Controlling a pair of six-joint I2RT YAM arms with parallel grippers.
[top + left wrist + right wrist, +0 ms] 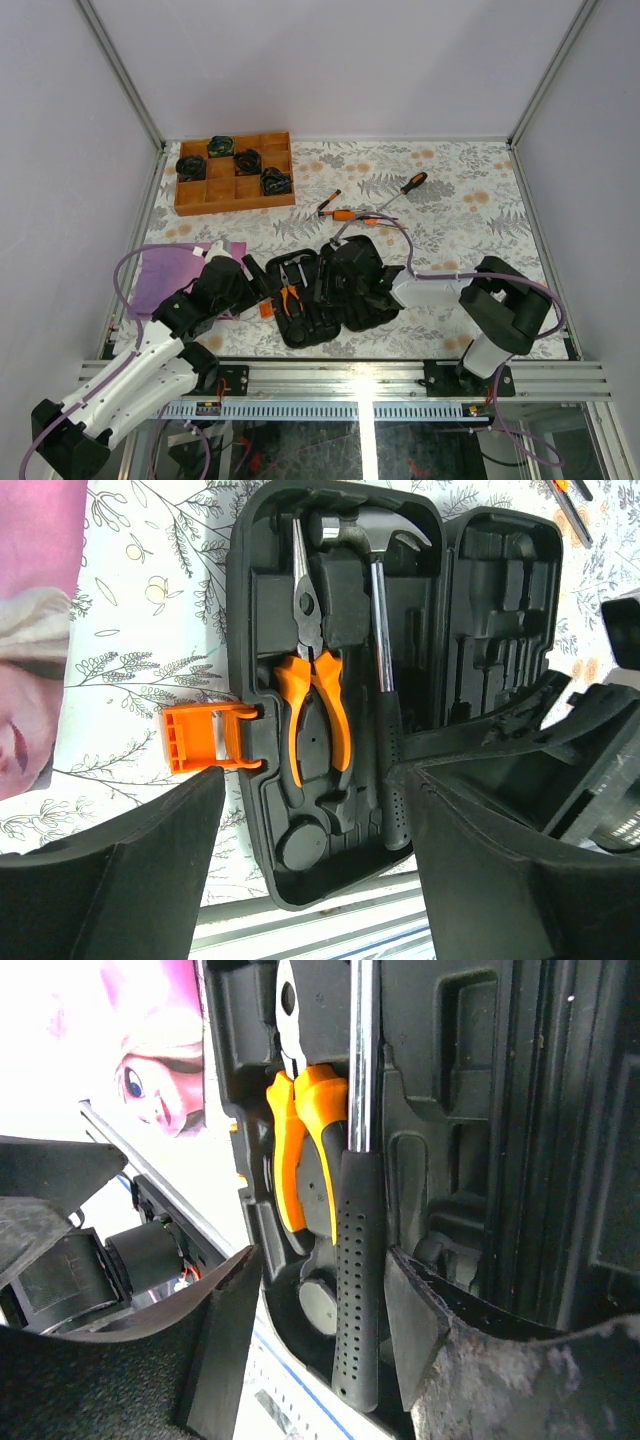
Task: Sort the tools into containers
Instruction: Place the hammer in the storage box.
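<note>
We're seeing the moulded black case [240, 630] lying open on the tabletop [470, 200], w/ orange-grip pliers [318, 710] & steel hammer [383, 630] slotted inside. Right tool [322, 1260] is straddling the hammer's dimpled rubber handle, jaws apart, not pinching. Left tool [308, 780] is hovering open over the case.

Pale lilac walls [330, 60], floral-print table [470, 200], alu frame rails [300, 376] w/ glare.

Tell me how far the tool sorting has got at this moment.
Done: pliers and hammer lie in slots of the open case. In hand: nothing gripped; the right tool stands open astride the hammer's handle. To do: screwdrivers lie on the table beyond the case.
</note>
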